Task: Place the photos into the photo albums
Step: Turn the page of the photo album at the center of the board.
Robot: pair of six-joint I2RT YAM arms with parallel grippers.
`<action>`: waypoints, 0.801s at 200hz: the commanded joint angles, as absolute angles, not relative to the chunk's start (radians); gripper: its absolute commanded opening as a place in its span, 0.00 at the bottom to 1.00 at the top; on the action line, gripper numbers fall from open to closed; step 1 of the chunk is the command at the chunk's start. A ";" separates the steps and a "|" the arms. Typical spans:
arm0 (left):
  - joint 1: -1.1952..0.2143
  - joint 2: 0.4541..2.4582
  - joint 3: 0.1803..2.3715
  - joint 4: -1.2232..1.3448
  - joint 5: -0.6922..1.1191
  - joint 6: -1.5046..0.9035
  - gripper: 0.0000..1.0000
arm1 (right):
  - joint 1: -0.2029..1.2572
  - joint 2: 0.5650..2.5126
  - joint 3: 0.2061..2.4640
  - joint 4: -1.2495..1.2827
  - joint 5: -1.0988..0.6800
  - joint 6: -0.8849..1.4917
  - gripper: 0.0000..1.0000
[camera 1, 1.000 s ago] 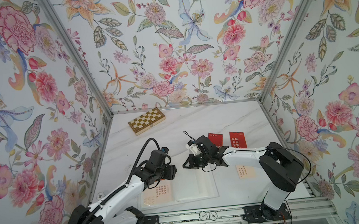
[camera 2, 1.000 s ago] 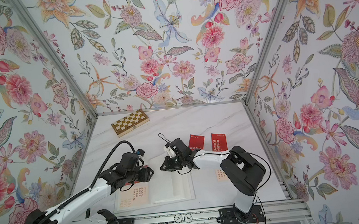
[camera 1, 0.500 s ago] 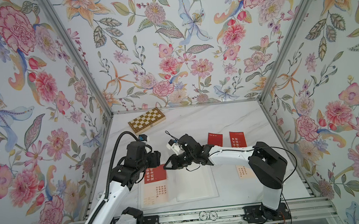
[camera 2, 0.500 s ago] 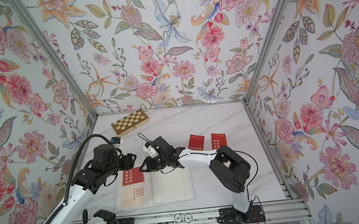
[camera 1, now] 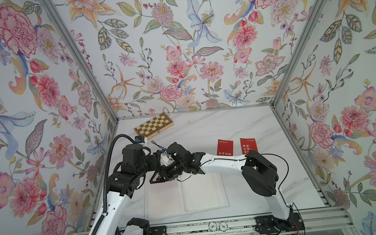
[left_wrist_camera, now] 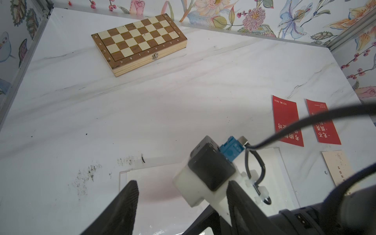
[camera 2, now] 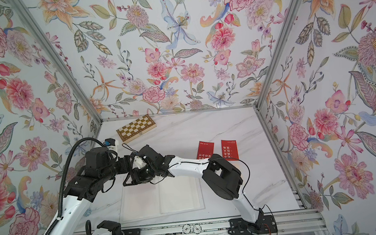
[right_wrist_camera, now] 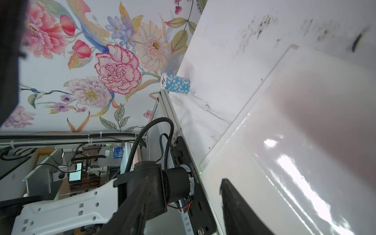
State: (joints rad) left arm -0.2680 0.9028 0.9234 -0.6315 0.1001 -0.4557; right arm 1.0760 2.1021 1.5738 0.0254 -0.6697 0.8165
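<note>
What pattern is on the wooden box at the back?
The wooden box has a brown-and-cream checkerboard top; clearest in the left wrist view.

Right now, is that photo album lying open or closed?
Open. The photo album lies flat, with two glossy white pages spread side by side and a fold line between them.

A closed wooden chessboard box [camera 1: 153,126] lies flat near the far left corner of the white marble table [camera 1: 207,130], its small metal clasp [left_wrist_camera: 155,56] on the side facing the table's middle. Dark smudges [left_wrist_camera: 89,173] mark the tabletop well in front of the box. A stack of blue-and-white poker chips [right_wrist_camera: 176,83] stands at the table's edge beside the flowered wallpaper [camera 1: 176,53], which covers all three walls.
</note>
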 commanded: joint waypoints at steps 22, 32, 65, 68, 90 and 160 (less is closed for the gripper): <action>-0.262 0.968 0.944 -0.605 0.163 -0.441 0.68 | 1.010 1.969 1.418 -0.010 -0.617 0.777 0.58; -0.271 0.986 0.942 -0.590 0.169 -0.445 0.68 | 0.986 1.929 1.358 -0.009 -0.601 0.773 0.58; -0.355 1.078 0.959 -0.535 0.146 -0.447 0.68 | 0.892 1.794 1.175 -0.015 -0.543 0.766 0.58; -0.368 1.089 0.962 -0.528 0.143 -0.447 0.68 | 0.883 1.781 1.160 -0.018 -0.537 0.764 0.58; -0.445 1.187 0.999 -0.473 0.138 -0.467 0.68 | 0.808 1.698 1.062 -0.032 -0.495 0.760 0.58; -0.643 1.637 1.264 -0.313 0.182 -0.483 0.68 | 0.518 1.516 0.887 -0.166 -0.371 0.685 0.58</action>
